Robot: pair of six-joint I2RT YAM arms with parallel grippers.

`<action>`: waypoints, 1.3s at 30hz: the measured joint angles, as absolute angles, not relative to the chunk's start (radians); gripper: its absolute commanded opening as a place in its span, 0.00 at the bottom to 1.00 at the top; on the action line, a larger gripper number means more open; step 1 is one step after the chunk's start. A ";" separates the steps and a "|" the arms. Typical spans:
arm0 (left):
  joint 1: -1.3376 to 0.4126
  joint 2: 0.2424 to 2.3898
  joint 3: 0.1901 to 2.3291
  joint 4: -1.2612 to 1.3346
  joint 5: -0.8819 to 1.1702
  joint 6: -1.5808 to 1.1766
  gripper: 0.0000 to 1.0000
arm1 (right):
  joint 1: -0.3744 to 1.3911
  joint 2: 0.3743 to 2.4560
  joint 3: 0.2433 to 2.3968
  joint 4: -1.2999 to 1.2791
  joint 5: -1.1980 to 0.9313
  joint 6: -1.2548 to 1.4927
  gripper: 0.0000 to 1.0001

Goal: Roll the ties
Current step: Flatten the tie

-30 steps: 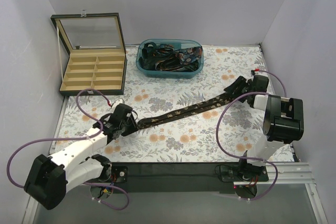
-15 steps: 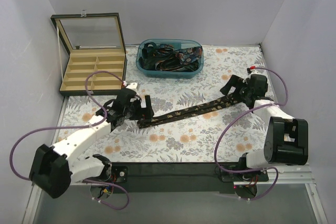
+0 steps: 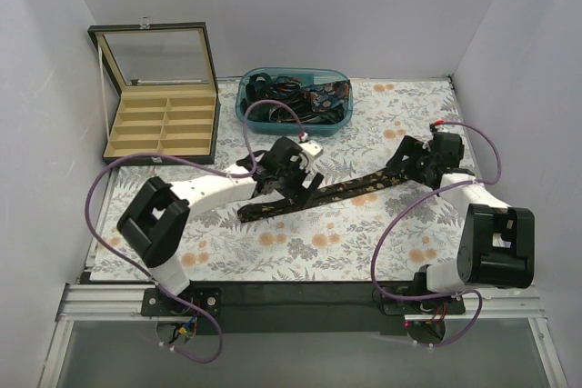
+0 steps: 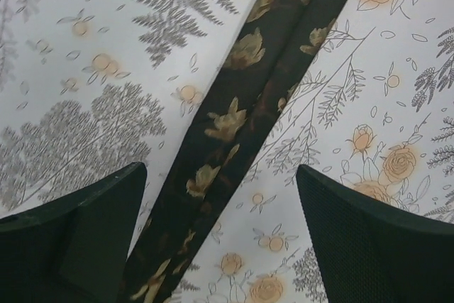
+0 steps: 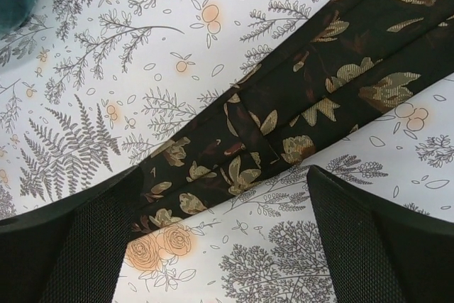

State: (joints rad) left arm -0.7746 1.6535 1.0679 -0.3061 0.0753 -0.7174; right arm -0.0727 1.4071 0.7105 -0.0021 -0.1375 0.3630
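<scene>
Your left gripper had let go of the narrow end and swung in over the middle of the tie. Its jaws stood spread, straddling the fabric without touching it. The tie lay flat and straight on the floral cloth, slanting from near-left to far-right, not yet rolled. Your right gripper had released too, its jaws wide above the wider end. Straightening looked done to me, and rolling could start.

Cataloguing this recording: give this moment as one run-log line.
tie: flat, unrolled | left gripper: open over tie | right gripper: open over tie
</scene>
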 measured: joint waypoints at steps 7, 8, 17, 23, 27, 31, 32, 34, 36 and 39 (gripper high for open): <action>-0.851 1.857 1.194 -0.291 0.043 -0.614 0.67 | -0.094 1.456 0.710 -0.003 -0.161 0.374 0.84; -0.854 1.874 1.205 -0.289 0.040 -0.604 0.66 | -0.096 1.461 0.710 -0.003 -0.162 0.376 0.84; -0.857 1.949 1.242 -0.263 0.015 -0.556 0.52 | -0.105 1.507 0.710 0.004 -0.187 0.401 0.82; -0.861 1.949 1.239 -0.251 -0.020 -0.560 0.39 | -0.112 1.544 0.714 0.081 -0.222 0.433 0.82; -0.865 1.945 1.228 -0.236 -0.043 -0.582 0.36 | -0.112 1.589 0.741 0.123 -0.247 0.451 0.82; -0.868 1.935 1.206 -0.212 -0.080 -0.615 0.35 | -0.112 1.662 0.807 0.145 -0.268 0.467 0.81; -0.868 1.934 1.202 -0.207 -0.090 -0.624 0.34 | -0.112 1.679 0.826 0.148 -0.270 0.469 0.81; -0.868 1.933 1.197 -0.200 -0.113 -0.646 0.37 | -0.112 1.708 0.855 0.159 -0.271 0.472 0.81; -0.869 1.928 1.189 -0.194 -0.137 -0.670 0.48 | -0.112 1.718 0.864 0.161 -0.271 0.472 0.81; -0.868 1.904 1.164 -0.197 -0.192 -0.728 0.62 | -0.111 1.710 0.861 0.157 -0.268 0.465 0.81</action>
State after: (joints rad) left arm -0.8680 1.9038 1.1637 -0.1970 -0.1925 -0.7277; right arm -0.1108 1.7100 0.8608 0.1574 -0.2680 0.4652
